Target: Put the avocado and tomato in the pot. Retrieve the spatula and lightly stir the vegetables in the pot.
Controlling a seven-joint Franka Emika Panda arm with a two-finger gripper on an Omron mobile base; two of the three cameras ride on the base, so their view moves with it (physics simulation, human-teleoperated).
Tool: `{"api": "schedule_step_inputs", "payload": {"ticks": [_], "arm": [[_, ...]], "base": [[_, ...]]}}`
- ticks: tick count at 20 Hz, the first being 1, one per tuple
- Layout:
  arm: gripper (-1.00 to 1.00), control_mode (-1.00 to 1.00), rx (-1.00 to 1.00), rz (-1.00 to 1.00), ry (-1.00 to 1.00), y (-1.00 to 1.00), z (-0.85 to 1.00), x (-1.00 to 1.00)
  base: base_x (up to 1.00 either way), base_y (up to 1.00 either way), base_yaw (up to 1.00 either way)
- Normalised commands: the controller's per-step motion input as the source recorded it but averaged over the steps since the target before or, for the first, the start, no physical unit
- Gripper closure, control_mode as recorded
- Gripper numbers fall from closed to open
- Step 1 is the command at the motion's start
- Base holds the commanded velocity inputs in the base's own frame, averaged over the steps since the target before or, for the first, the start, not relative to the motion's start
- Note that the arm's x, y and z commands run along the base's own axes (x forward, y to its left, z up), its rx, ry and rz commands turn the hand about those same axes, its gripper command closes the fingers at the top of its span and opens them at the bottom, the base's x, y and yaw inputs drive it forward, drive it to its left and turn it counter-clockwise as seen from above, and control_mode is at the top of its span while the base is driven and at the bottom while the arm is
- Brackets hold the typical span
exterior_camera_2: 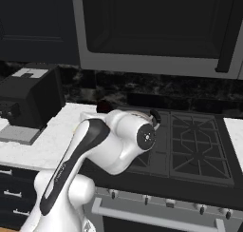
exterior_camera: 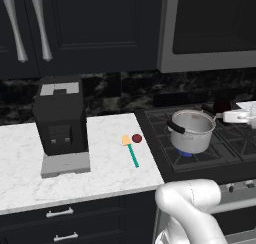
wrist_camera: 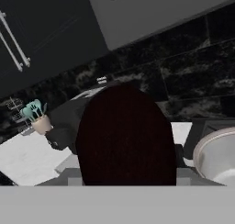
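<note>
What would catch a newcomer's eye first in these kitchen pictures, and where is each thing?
The shiny steel pot on the stove stands out, with the gripper just right of its rim. In the hand view a dark red-brown oval thing looms close, apparently held in the gripper. On the white counter, the teal-handled spatula lies beside the small red tomato.
</note>
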Motion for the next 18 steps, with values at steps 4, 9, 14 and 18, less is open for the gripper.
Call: {"api": "schedule_step_inputs", "payload": {"ticks": [4,9,14,18], "arm": [[1.00,-1.00,0.00,0.01,0.00,-0.08,-0.14,0.44],[1.00,-1.00,0.00,0.04,0.00,-0.09,-0.29,0.33],[1.00,-1.00,0.00,0.04,-0.05,-0.09,-0.35,0.28],[1.00,-1.00,0.00,0.00,-0.06,0.00,-0.19,0.21]], "base": [[0.00,0.00,0.00],[0.00,0.00,0.00],[0.00,0.00,0.00],[0.00,0.00,0.00]]}}
